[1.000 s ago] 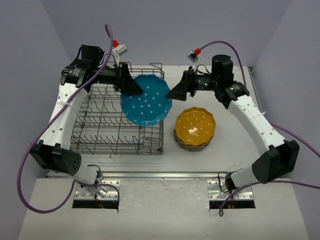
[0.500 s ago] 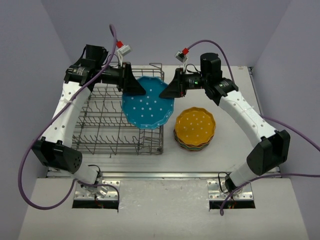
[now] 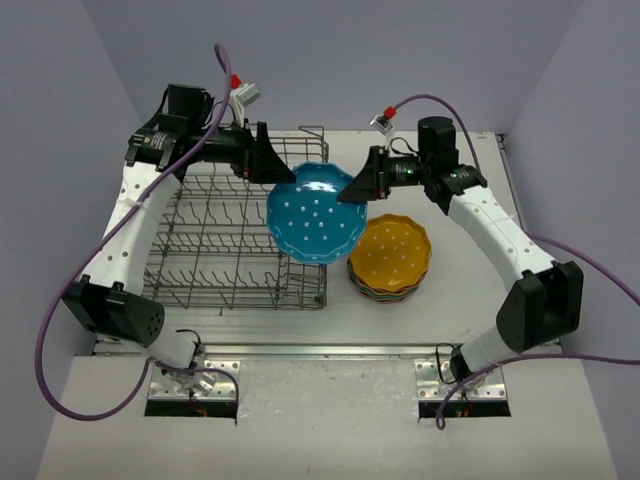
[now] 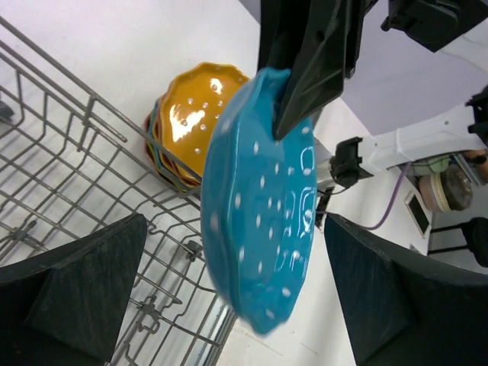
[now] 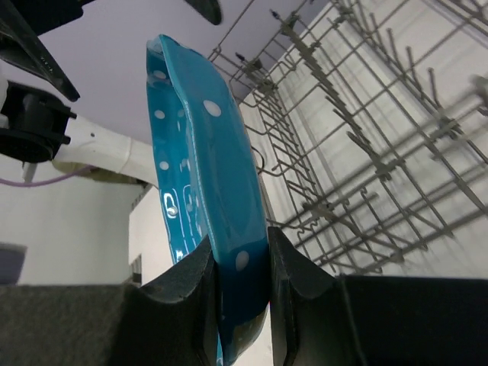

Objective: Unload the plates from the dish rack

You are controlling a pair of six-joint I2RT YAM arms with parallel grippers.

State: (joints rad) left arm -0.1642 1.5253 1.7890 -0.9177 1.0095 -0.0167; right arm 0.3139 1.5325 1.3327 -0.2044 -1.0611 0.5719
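Note:
A blue dotted plate (image 3: 315,215) hangs tilted over the right edge of the grey wire dish rack (image 3: 225,240). My right gripper (image 3: 358,186) is shut on its upper right rim; in the right wrist view both pads (image 5: 200,284) pinch the blue plate (image 5: 200,168). My left gripper (image 3: 272,166) stands open just left of the plate, not touching it. In the left wrist view the blue plate (image 4: 263,206) hangs between my widely spread fingers (image 4: 84,282). No plate stands among the rack's tines in the top view.
A stack of plates topped by an orange-yellow one (image 3: 390,255) sits on the table right of the rack, also visible as the stack (image 4: 191,107) in the left wrist view. The rack's raised wire sides (image 5: 366,145) lie close to the plate.
The right gripper closed on the blue plate's rim, the left gripper let go and opened, and the plate moved right, off the rack toward the stack.

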